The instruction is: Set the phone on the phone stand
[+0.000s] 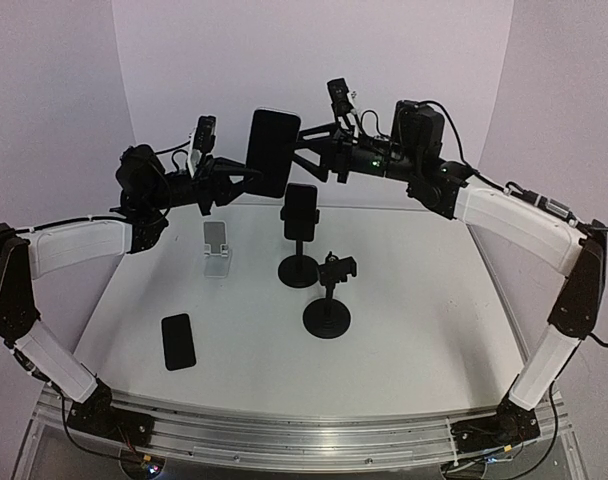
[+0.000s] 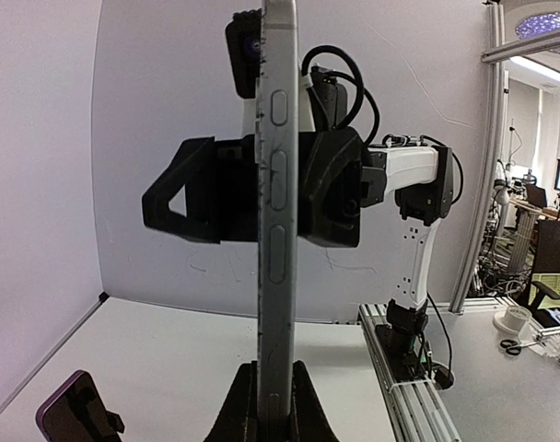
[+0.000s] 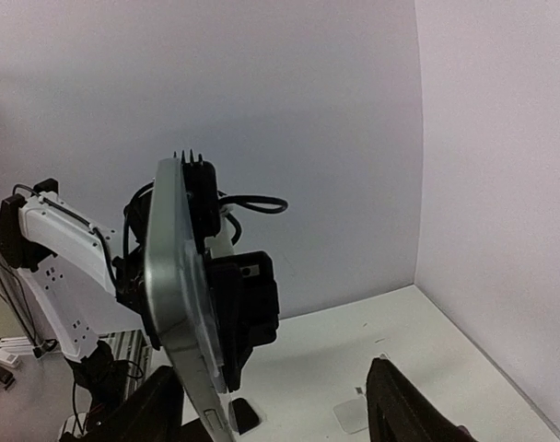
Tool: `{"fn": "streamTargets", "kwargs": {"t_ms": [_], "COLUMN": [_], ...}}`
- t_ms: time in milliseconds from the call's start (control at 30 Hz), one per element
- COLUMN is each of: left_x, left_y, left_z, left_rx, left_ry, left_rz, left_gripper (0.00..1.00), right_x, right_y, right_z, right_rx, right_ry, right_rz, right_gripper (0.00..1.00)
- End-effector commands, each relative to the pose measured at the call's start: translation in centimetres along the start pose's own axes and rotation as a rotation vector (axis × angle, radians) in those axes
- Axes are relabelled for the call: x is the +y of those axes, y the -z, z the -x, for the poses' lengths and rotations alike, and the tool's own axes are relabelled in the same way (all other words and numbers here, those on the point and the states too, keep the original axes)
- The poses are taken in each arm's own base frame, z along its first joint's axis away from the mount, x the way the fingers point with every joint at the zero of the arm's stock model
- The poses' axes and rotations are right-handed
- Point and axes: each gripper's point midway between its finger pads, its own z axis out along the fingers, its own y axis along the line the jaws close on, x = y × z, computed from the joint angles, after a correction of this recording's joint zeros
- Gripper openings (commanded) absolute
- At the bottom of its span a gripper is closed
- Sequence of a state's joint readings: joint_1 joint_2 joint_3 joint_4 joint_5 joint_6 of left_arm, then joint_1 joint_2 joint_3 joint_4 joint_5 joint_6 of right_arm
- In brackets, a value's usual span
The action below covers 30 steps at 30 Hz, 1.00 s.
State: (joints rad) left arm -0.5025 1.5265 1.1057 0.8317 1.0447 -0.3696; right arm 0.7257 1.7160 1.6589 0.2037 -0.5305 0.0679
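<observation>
Top external has the phone (image 1: 273, 150) in the air over the back of the desk (image 1: 414, 330), left claw (image 1: 242, 180) pinching its lower left side and right claw (image 1: 309, 152) spread around it (my guess: a handoff up high, clear of the empty phone stand (image 1: 327, 320) below).

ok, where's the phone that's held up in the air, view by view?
Top external: raised phone at upper centre, face-on, between the two arms.
Left wrist: edge-on, running down the centre.
Right wrist: edge-on, left of centre.
Shared landmark: the left hand clamped on it, in all three views.
</observation>
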Motion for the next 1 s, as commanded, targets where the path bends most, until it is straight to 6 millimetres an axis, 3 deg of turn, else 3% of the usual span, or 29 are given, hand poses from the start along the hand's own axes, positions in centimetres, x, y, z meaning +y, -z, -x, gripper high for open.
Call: {"fn": "streamTargets", "kwargs": {"t_ms": [0, 100, 267, 333, 433, 467, 500, 600, 667, 833, 967], "left_x": [-1.1, -1.2, -1.1, -1.0, -0.9, -0.8, -0.9, -1.2, -1.0, -0.3, -0.1], "left_y": [-0.3, -0.3, -0.4, -0.4, -0.4, -0.4, -0.4, 0.0, 0.4, 0.3, 0.0], "left_z": [2.3, 2.5, 2.2, 1.7, 0.8, 0.5, 0.2, -0.5, -1.2, -1.6, -1.7], "left_rx": [-0.059, -0.064, -0.053, -0.037, -0.005, 0.006, 0.018, 0.068, 0.112, 0.206, 0.264], "left_ry": [-0.078, -0.081, -0.065, -0.049, -0.022, -0.016, -0.012, -0.023, -0.029, -0.075, -0.070], "left_rz": [-0.029, -0.032, -0.035, -0.035, -0.033, -0.034, -0.037, -0.065, -0.073, -0.089, -0.127], "left_gripper": [0.00, 0.00, 0.00, 0.00, 0.01, 0.06, 0.13, 0.51, 0.65, 0.74, 0.75], "right_x": [2.1, 1.9, 2.2, 2.1, 2.1, 2.1, 2.1, 1.9, 1.6, 2.3, 3.6], "right_y": [-0.4, -1.2, -1.6, -1.5, -1.0, -0.8, -0.6, 0.4, 0.9, 1.1, 1.0], "right_z": [2.0, 1.4, 0.9, 0.9, 0.8, 0.6, 0.5, 0.1, -0.4, -1.7, -2.6], "right_rx": [-0.038, -0.027, -0.022, -0.026, -0.029, -0.026, -0.024, -0.008, 0.019, 0.101, 0.151], "right_ry": [0.016, -0.016, -0.042, -0.033, 0.001, 0.006, 0.014, 0.042, 0.051, 0.119, 0.163], "right_rz": [0.131, 0.158, 0.203, 0.192, 0.167, 0.157, 0.146, 0.095, 0.055, 0.017, 0.045], "right_gripper": [0.61, 0.47, 0.10, 0.00, 0.00, 0.00, 0.00, 0.00, 0.00, 0.00, 0.00]}}
